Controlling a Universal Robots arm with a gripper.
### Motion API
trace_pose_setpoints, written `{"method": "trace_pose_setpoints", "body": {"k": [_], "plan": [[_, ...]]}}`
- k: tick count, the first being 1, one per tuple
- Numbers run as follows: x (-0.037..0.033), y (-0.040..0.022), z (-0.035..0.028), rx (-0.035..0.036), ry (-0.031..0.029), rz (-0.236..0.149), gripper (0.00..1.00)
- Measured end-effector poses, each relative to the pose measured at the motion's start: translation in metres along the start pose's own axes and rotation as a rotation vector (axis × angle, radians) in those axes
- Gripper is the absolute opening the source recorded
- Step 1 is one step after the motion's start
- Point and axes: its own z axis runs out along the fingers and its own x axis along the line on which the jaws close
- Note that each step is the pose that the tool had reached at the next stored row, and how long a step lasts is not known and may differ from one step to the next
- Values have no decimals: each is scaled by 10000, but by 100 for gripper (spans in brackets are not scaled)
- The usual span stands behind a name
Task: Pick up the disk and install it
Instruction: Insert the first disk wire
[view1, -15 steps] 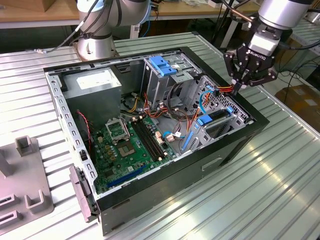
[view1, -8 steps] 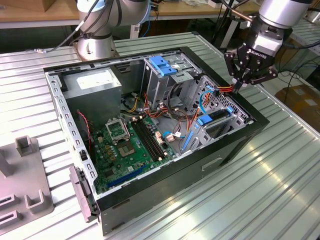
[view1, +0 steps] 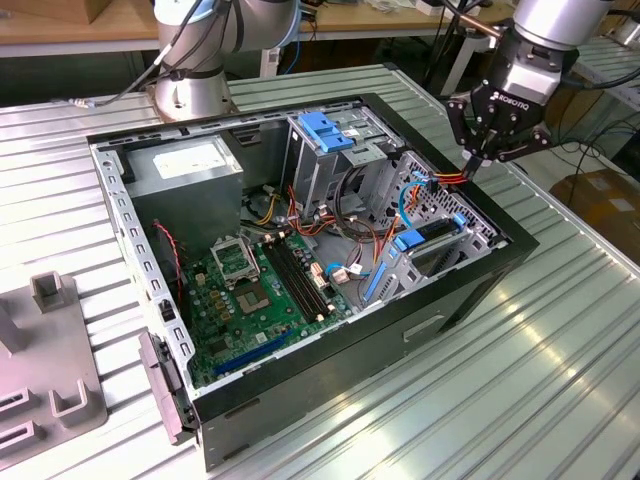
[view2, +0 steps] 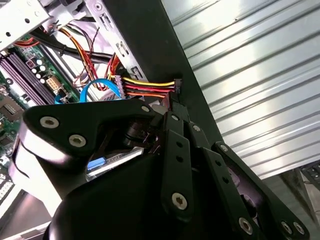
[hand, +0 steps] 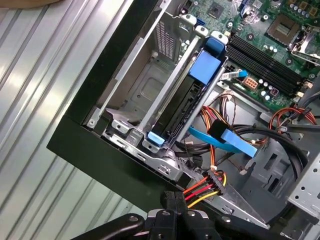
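One open computer case fills the middle of the exterior view. Right of centre, the disk already sits in its bay, blue rail showing. At upper right the gripper is closed down, apparently pinching the power plug, which looks not yet connected.

Power wires and a blue cable crowd the gap beside the disk.

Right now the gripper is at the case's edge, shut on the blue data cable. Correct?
No, wrong cable. The gripper is at the case edge, shut on the power connector of the red, orange and yellow wires, as the second wrist view shows. The blue data cable lies apart from it inside the case.
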Motion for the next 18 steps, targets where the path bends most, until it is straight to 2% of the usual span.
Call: {"method": "trace_pose_setpoints", "body": {"k": [2,5,7,8,11,13,18], "plan": [[-2,-8,0,-2,13,-188,11],[-1,-17,-1,-1,27,-428,29],[2,-24,-1,7,29,-637,29],[3,-26,0,13,28,-774,36],[4,-28,3,41,24,-1441,36],[4,-27,10,70,21,-2088,36],[4,-27,21,113,16,-3063,36]]}}
